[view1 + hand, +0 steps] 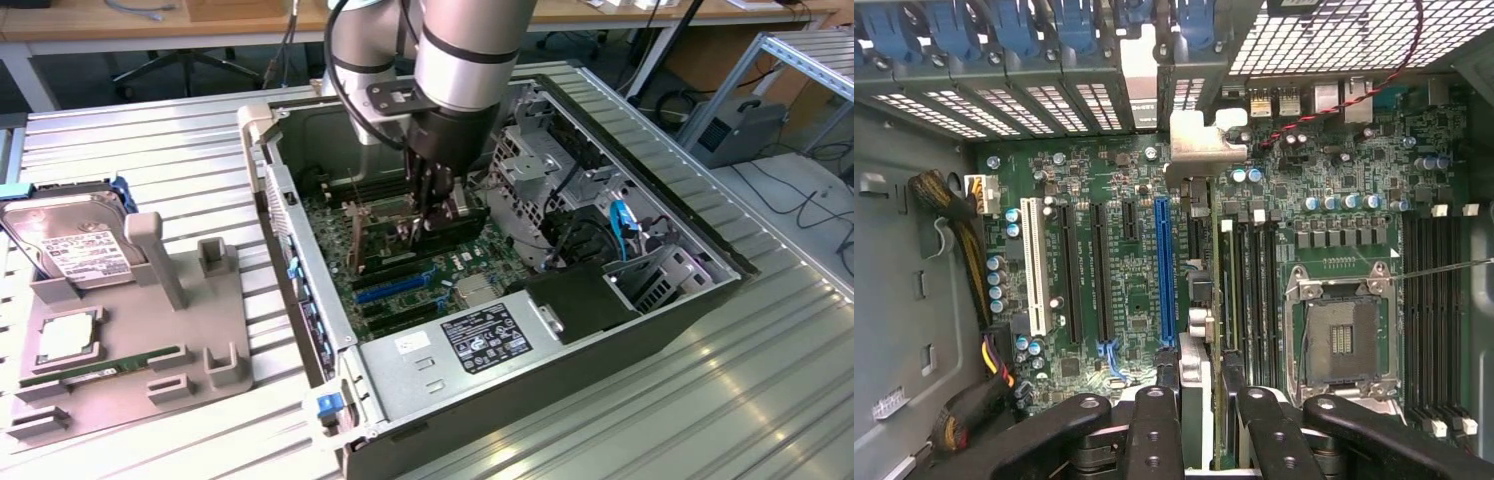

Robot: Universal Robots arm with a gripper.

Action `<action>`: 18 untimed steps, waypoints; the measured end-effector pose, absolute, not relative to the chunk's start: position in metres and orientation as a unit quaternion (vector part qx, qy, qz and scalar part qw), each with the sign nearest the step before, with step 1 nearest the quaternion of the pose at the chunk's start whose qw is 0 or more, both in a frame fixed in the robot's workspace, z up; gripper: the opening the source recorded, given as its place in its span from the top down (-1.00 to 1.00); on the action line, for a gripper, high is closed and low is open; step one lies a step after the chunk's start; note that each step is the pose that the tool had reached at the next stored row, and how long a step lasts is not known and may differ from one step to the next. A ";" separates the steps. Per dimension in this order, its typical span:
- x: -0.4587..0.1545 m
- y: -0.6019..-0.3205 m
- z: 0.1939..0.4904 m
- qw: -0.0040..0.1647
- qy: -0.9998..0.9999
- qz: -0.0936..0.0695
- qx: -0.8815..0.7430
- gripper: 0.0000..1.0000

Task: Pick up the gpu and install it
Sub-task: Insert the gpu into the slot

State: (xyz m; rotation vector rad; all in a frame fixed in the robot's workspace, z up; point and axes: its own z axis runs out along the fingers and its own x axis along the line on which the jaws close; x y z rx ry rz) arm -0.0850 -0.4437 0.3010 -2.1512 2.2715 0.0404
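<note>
Wrist view looks down past my jaws [1197,400] into the open case [287,215], where I hold the gpu [1197,300] edge-on, closed partway on its thin body. The card stands upright over the motherboard [1134,290], its silvery bracket [1199,140] up against the rear slot covers. It hangs just beside the blue slot [1165,270], between that slot and the memory slots [1249,290]; whether its lower edge has entered any slot I cannot tell.

Exterior view shows my arm [454,60] reaching straight down into the middle of the case, jaws low over the board with the card between them [430,215]. Out on the counter [747,400], on the exterior view's left, the grey holder [200,340] keeps a hard drive [74,245] and a green memory stick [114,362].

By my reckoning the pick-up is done and the carry into the case is done. Seating is what is left: the card is in my grip, not yet shown pressed home.
</note>
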 end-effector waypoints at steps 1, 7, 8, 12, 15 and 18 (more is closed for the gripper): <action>-0.085 -0.444 0.301 0.006 0.726 0.013 -0.688 0.47; -0.086 -0.444 0.300 0.006 0.726 0.013 -0.688 0.47; -0.086 -0.444 0.300 0.006 0.726 0.013 -0.688 0.47; -0.087 -0.444 0.299 0.006 0.726 0.013 -0.688 0.47; -0.087 -0.444 0.298 0.006 0.726 0.013 -0.688 0.47; -0.087 -0.444 0.297 0.006 0.726 0.013 -0.688 0.47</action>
